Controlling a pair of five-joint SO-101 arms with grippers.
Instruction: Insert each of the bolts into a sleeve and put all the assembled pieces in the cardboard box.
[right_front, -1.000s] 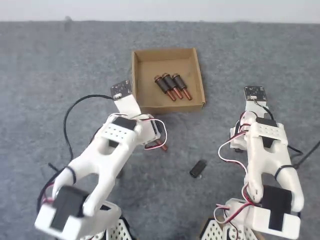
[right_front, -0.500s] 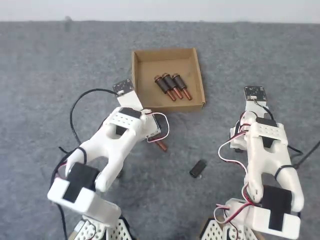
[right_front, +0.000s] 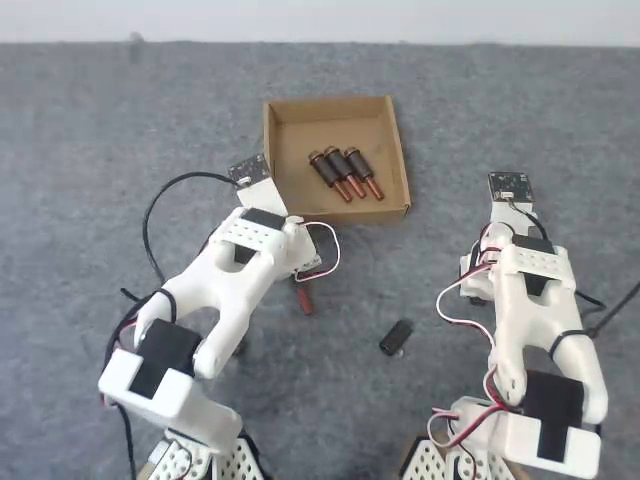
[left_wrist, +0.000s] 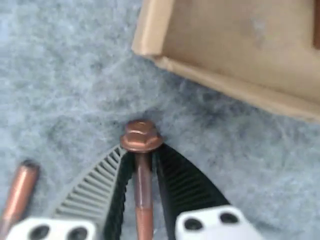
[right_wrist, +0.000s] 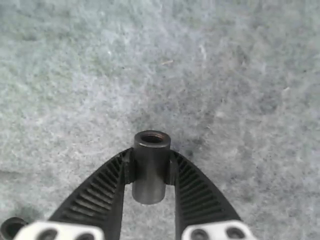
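Three assembled bolt-in-sleeve pieces (right_front: 345, 172) in brown cardboard box (right_front: 270, 150).
Left claw (left_wrist: 142, 151) clamped on copper hex-head bolt (left_wrist: 141, 136), near box wall.
Right claw (right_wrist: 150, 159) gripping black cylindrical sleeve (right_wrist: 151, 180), not yet mated.
Spare copper bolt (left_wrist: 19, 190) and spare black sleeve (right_front: 397, 338) on grey carpet (right_front: 500, 120).
Judging two pairs left.

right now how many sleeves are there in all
5: three on the bolts in the cardboard box, a loose sleeve on the carpet, a held sleeve in the right gripper. Others may be hidden.
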